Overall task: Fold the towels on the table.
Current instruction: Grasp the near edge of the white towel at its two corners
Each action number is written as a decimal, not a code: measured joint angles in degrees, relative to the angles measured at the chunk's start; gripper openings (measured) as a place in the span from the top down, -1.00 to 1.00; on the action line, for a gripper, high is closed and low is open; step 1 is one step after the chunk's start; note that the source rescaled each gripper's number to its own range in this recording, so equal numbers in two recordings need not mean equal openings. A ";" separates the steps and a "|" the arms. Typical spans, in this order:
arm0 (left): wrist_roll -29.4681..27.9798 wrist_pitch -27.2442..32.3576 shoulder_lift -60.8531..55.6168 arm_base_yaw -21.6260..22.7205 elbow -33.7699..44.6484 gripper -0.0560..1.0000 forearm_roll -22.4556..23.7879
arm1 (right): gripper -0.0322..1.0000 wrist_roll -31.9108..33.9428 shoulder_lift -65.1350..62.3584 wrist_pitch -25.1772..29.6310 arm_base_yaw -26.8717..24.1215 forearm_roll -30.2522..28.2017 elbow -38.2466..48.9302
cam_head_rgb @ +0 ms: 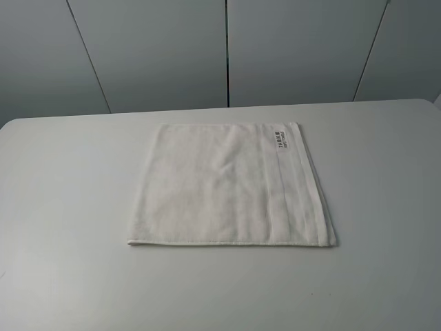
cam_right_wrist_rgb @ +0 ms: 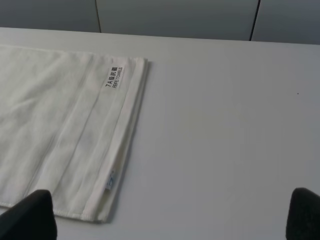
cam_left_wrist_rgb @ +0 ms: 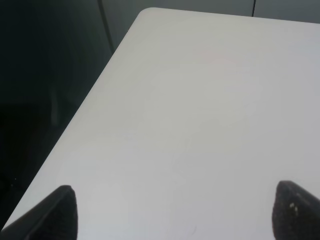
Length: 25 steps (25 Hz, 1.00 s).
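Observation:
A white terry towel (cam_head_rgb: 231,186) lies flat on the white table (cam_head_rgb: 69,207), roughly square, at the middle. Its woven band (cam_head_rgb: 286,186) runs along the right side, with a small dark-printed label (cam_head_rgb: 280,138) at the far right corner. Neither gripper shows in the exterior high view. The right wrist view shows the towel (cam_right_wrist_rgb: 60,125), its label (cam_right_wrist_rgb: 113,77) and my right gripper (cam_right_wrist_rgb: 170,220), open and empty, just off the towel's right near corner. The left wrist view shows my left gripper (cam_left_wrist_rgb: 177,220), open and empty over bare table (cam_left_wrist_rgb: 200,100); the towel is out of that view.
Grey wall panels (cam_head_rgb: 227,48) stand behind the table. The left wrist view shows the table's left edge (cam_left_wrist_rgb: 75,120) and rounded far corner (cam_left_wrist_rgb: 145,12), with dark floor beyond.

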 joint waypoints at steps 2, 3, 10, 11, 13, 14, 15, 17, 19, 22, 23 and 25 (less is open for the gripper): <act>0.00 0.00 0.00 0.00 0.00 -1.00 0.00 | -1.00 0.00 0.00 0.00 0.00 0.00 0.00; 0.00 0.00 0.00 0.00 0.00 -1.00 0.00 | -1.00 0.00 0.00 0.00 0.00 0.00 0.00; 0.00 0.00 0.00 0.00 0.00 -1.00 0.00 | -1.00 0.00 0.00 0.00 0.00 0.00 0.00; 0.00 0.00 0.00 0.00 0.00 -1.00 0.00 | -1.00 0.00 0.00 0.00 0.00 0.00 0.00; 0.00 0.00 0.00 0.00 0.00 -1.00 0.00 | -1.00 0.00 0.00 0.00 0.00 0.00 0.00; 0.00 0.00 0.00 0.00 0.00 -1.00 0.00 | -1.00 0.00 0.00 0.00 0.00 0.00 0.00; 0.00 0.00 0.00 0.00 0.00 -1.00 0.00 | -1.00 0.00 0.00 0.00 0.00 0.00 0.00; 0.00 0.00 0.00 0.00 0.00 -1.00 0.00 | -1.00 0.00 0.00 0.00 0.00 0.00 0.00; 0.00 0.00 0.00 0.00 0.00 -1.00 0.00 | -1.00 0.00 0.00 0.00 0.00 0.00 0.00; 0.00 0.00 0.00 0.00 0.00 -1.00 0.00 | -1.00 0.00 0.00 0.00 0.00 0.00 0.00; 0.00 0.00 0.00 0.00 0.00 -1.00 0.00 | -1.00 0.00 0.00 0.00 0.00 0.00 0.00; 0.00 0.00 0.00 0.00 0.00 -1.00 0.00 | -1.00 0.00 0.00 0.00 0.00 0.00 0.00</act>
